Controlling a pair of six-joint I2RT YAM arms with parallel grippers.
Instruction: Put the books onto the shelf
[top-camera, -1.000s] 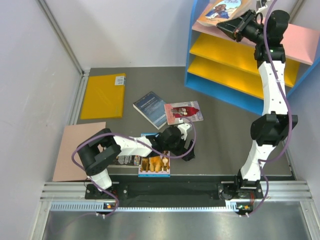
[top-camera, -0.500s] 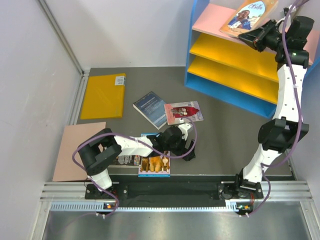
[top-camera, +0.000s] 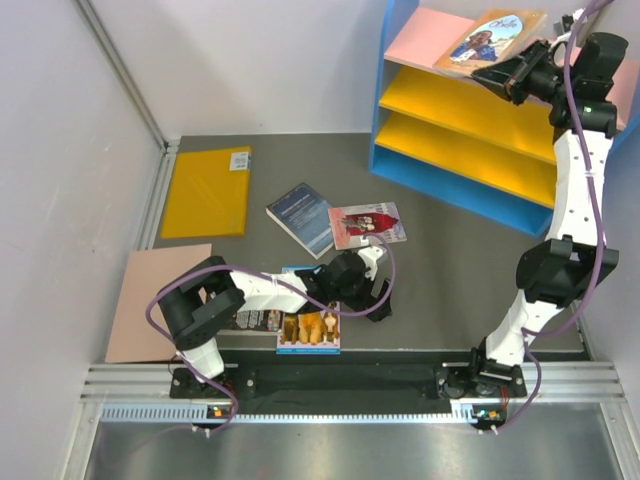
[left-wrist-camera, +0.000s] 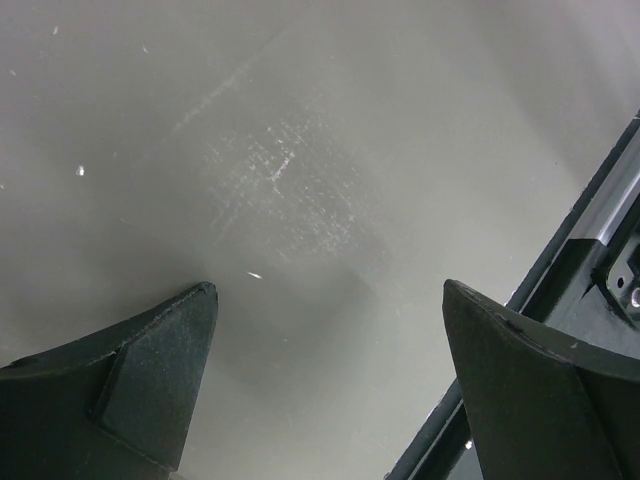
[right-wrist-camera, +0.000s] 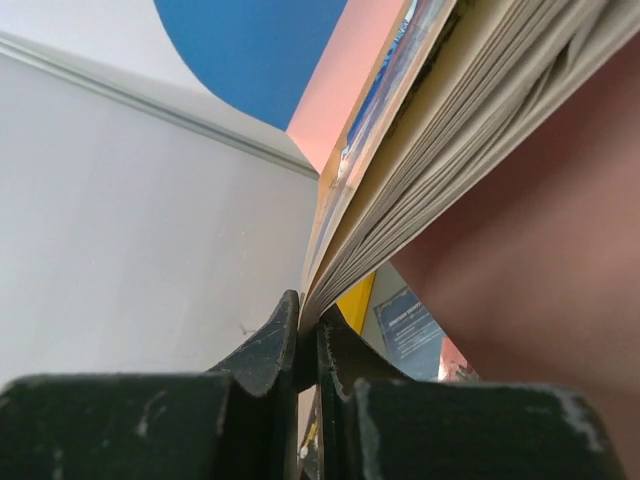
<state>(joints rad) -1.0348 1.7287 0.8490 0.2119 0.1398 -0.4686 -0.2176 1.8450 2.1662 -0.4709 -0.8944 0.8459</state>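
A: Tan book, position?
B: At the far right, over the pink top board of the shelf, cover up. The right wrist view shows its page edges fanned beside the pink surface. I cannot tell whether it lies flat.

A: Right gripper?
B: Clamped on the near edge of the tan book. In the wrist view the 2 fingertips are nearly together with the book's corner pinched between them.

A: The other 4 books?
B: All on the table, well apart from the shelf. The navy book and red book lie side by side at centre, edges touching. Near them, the dog book and black book are partly under the left arm, with the black one on the left.

A: Left gripper?
B: Low over the table, just right of the dog book. Its fingers are spread wide and hold nothing, with only bare table between them.

A: Other items?
B: The yellow sheet is at far left and the brown board at near left. Both lie flat.
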